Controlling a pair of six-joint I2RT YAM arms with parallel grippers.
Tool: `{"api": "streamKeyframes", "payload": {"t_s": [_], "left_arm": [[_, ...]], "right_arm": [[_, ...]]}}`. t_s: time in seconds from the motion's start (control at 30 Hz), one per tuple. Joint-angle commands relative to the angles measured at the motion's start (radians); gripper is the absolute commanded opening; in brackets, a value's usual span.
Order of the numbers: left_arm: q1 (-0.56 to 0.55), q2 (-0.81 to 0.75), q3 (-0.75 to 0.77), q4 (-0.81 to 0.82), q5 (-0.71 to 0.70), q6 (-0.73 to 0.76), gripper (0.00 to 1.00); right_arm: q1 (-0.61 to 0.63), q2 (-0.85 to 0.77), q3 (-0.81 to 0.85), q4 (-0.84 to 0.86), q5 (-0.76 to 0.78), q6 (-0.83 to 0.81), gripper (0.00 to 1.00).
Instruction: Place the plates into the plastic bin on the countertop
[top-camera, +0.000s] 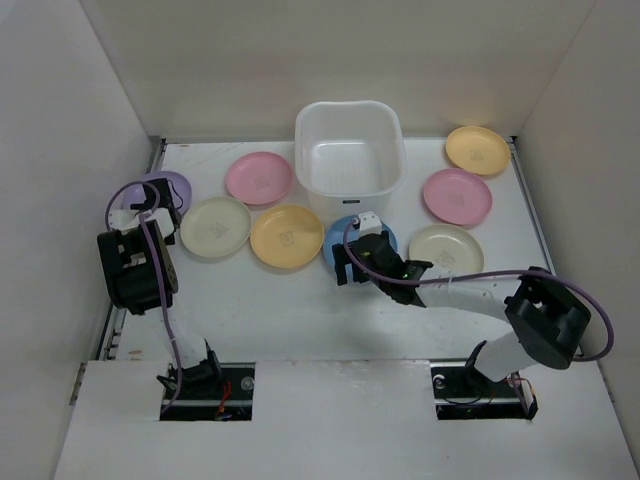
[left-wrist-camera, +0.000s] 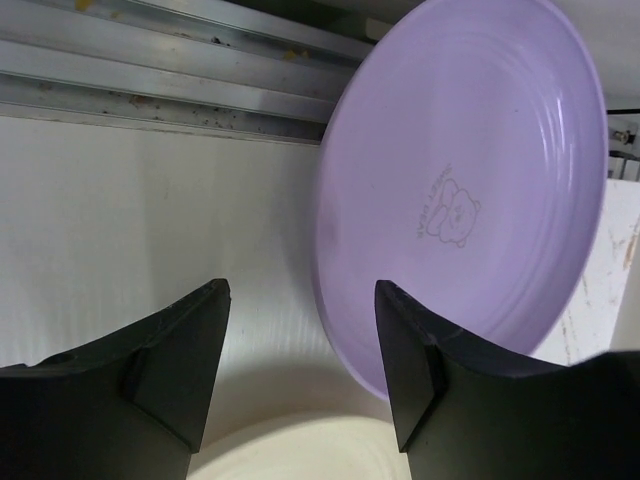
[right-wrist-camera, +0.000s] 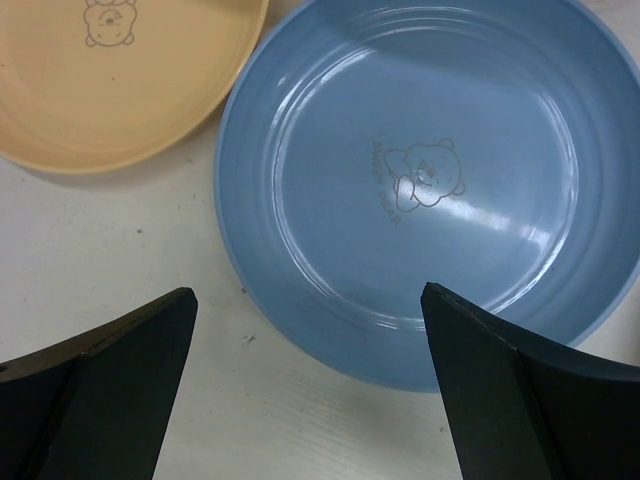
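Our right gripper (right-wrist-camera: 308, 295) hangs spread wide and empty over the near rim of the blue plate (right-wrist-camera: 420, 180), which lies on the countertop (top-camera: 300, 300) just in front of the plastic bin (top-camera: 350, 130), while our left gripper (left-wrist-camera: 300, 290), likewise parted, hovers at the edge of the purple plate (left-wrist-camera: 460, 200).

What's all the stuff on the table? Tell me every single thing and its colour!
plastic bin: one, white, back middle, nothing seen inside
pink plates: two, one left of the bin, one right
yellow-orange plates: two, front left of the bin, back right
cream plates: two, left, right
purple plate: one, far left
blue plate: one, just in front of the bin
countertop: one, white, under everything
left gripper: black, open, by the purple plate
right gripper: black, open, over the blue plate
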Motion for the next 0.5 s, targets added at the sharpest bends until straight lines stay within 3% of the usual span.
{"api": "streamKeyframes", "payload": {"t_s": [0.0,0.13,0.23,0.4,0.47], "left_arm": [[-0.012,0.035,0.066,-0.001,-0.018,-0.003,0.56],[-0.018,0.080,0.109,-0.016,-0.018,-0.001,0.54],[-0.020,0.110,0.133,-0.035,-0.021,0.002,0.47],[-0.020,0.152,0.164,-0.090,-0.017,-0.003,0.13],[-0.020,0.153,0.164,-0.099,-0.013,-0.004,0.04]], "right_arm": [[0.008,0.013,0.045,0.012,-0.004,0.006,1.00],[0.006,0.028,0.054,0.012,-0.013,0.003,1.00],[0.001,0.031,0.060,0.012,-0.023,0.005,1.00],[0.001,0.031,0.065,0.012,-0.027,0.006,1.00],[0.001,0.030,0.066,0.011,-0.027,0.006,1.00]]}}
